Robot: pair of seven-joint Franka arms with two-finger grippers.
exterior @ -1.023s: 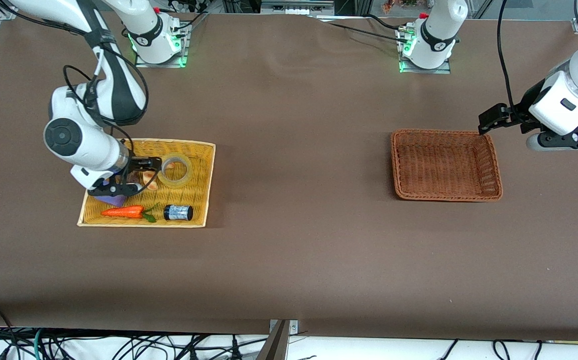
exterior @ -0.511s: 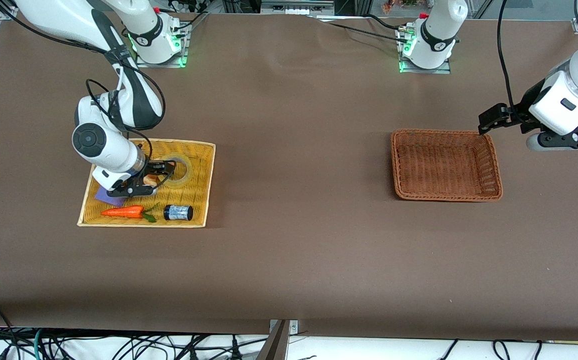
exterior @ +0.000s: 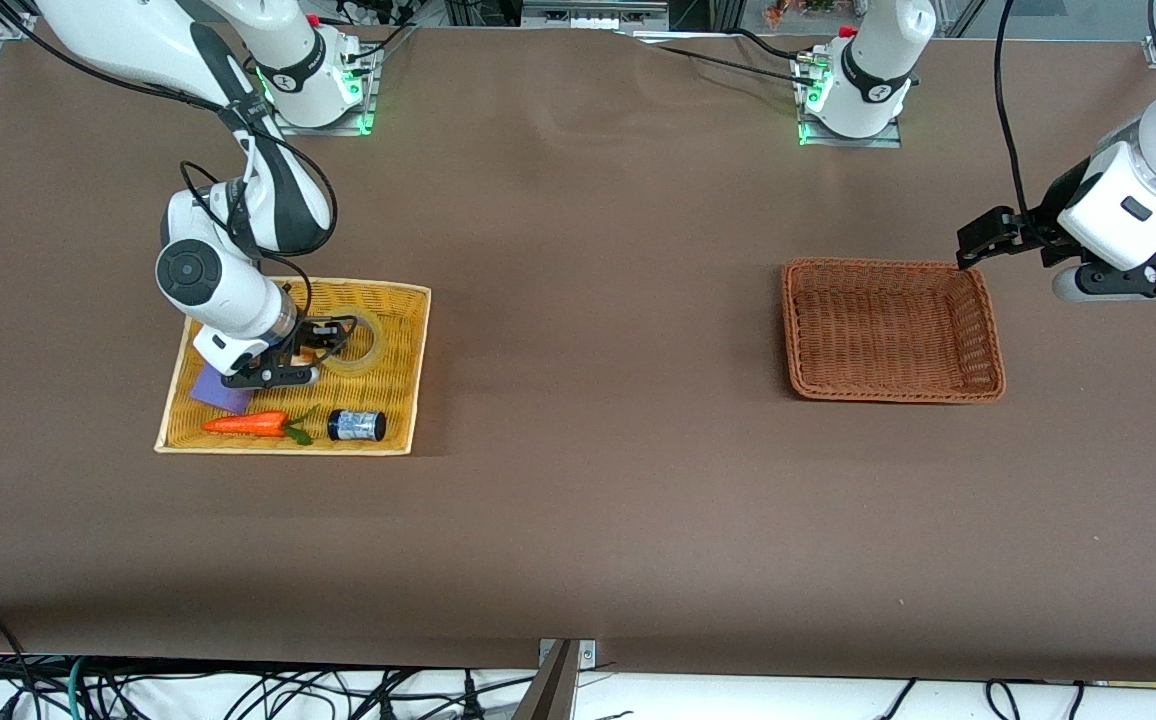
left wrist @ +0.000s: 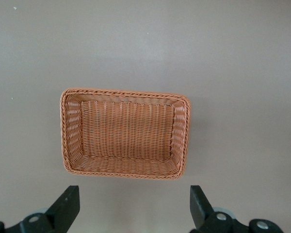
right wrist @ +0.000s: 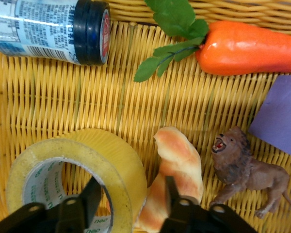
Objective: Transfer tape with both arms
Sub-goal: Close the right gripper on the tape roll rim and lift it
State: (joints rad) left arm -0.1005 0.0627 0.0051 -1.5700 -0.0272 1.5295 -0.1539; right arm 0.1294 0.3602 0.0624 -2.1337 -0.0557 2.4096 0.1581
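Observation:
The tape point(exterior: 366, 342) is a translucent yellowish ring lying flat in the yellow wicker basket point(exterior: 410, 400) at the right arm's end of the table. My right gripper point(exterior: 326, 338) is down in that basket and open. In the right wrist view one finger point(right wrist: 89, 201) is inside the tape's point(right wrist: 123, 162) hole. The other finger stands outside its wall, against the croissant point(right wrist: 182, 155), so the gripper point(right wrist: 128, 204) straddles the wall. My left gripper point(exterior: 978, 242) is open and empty, and waits in the air by the brown basket's point(exterior: 794, 330) corner at the left arm's end.
The yellow basket also holds a carrot point(exterior: 246, 424), a black cylinder with a white label point(exterior: 356, 425), a purple card point(exterior: 216, 392) and a toy lion point(right wrist: 245, 170). The left wrist view shows the brown wicker basket point(left wrist: 64, 131) with nothing in it.
My right arm has moved toward the tape and lowered into the yellow basket, so its fingers now straddle the tape's wall. The left arm has not moved.

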